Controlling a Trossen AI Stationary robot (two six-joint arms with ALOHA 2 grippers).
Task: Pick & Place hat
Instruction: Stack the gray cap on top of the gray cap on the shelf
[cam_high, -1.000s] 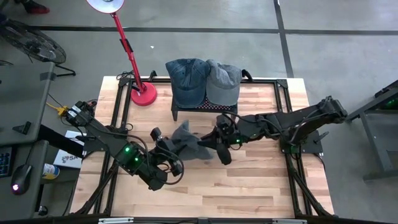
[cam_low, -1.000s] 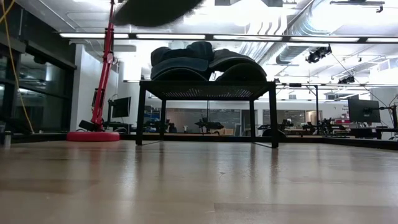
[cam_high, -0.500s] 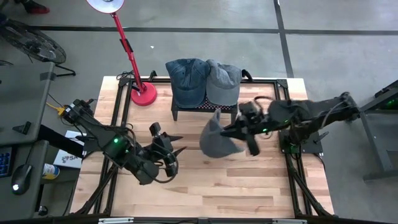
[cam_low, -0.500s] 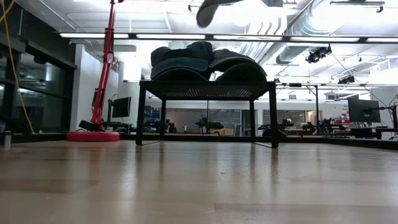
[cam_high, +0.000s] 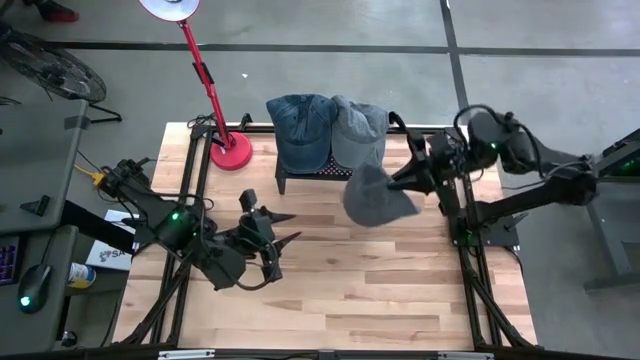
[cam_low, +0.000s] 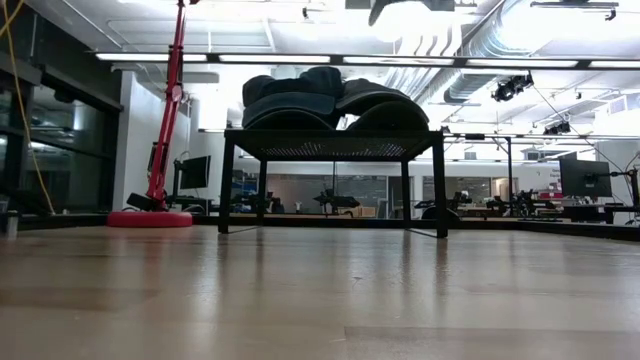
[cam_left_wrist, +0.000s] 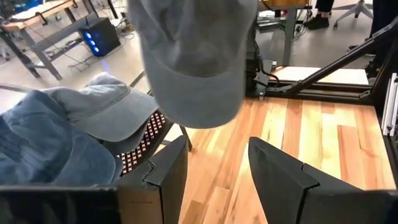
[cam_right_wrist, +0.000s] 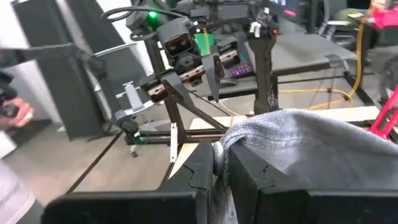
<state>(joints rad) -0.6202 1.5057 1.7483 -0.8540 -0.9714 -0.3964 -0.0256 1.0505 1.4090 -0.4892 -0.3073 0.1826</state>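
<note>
— Wooden table (cam_high: 330, 290), black rack (cam_high: 330, 172) at the back with two caps already on it. Right gripper (cam_high: 408, 180)?

— Pinched shut on the grey hat (cam_high: 375, 195), dangling beside the rack. Left gripper (cam_high: 283, 228) spread apart, empty, in front of the rack.

— Risks?

— Thin pinch on the fabric; could slip. Could also knock the grey cap (cam_high: 358, 135) off the rack while coming over

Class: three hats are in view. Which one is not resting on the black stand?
The grey hat pinched in the right gripper, hanging in the air; the denim hat and the other grey hat lie on the stand.
</note>
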